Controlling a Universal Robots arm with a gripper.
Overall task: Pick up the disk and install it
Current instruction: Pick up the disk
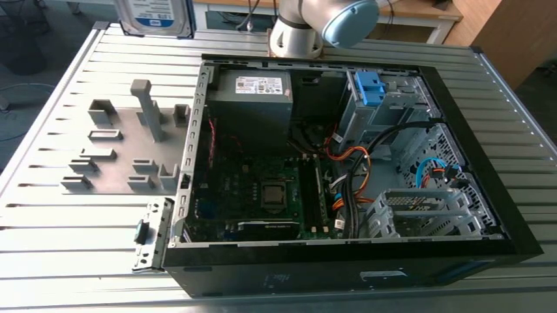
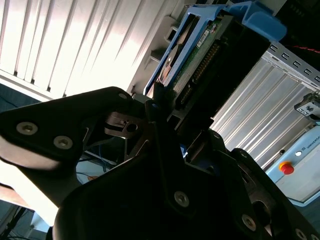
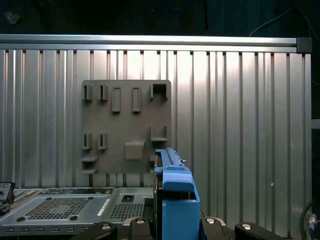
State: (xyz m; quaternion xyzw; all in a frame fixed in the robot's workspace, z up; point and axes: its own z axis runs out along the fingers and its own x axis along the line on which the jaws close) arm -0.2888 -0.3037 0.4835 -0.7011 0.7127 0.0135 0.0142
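Observation:
The disk [image 1: 156, 16] hangs high over the table's far corner at the exterior view's left, its white-and-blue label facing the camera. In the second wrist view the disk [image 2: 207, 47] shows edge-on in its blue bracket, and my gripper [image 2: 172, 110] is shut on its near end, with black fingers [image 2: 155, 107] pressed to both sides. In the first wrist view the blue-framed disk [image 3: 175, 195] stands upright between the gripper [image 3: 175, 227] links, above the grey fixture plate [image 3: 127, 125].
An open computer case [image 1: 187, 195] lies on the ribbed metal table [image 1: 70, 228], with a grey power supply [image 1: 252, 98], a motherboard [image 1: 261, 195], cables and a light-blue clip [image 1: 370, 88] in the drive bay. The grey fixture plate [image 1: 130, 150] with raised blocks lies beside it. The arm's base [image 1: 301, 29] stands behind.

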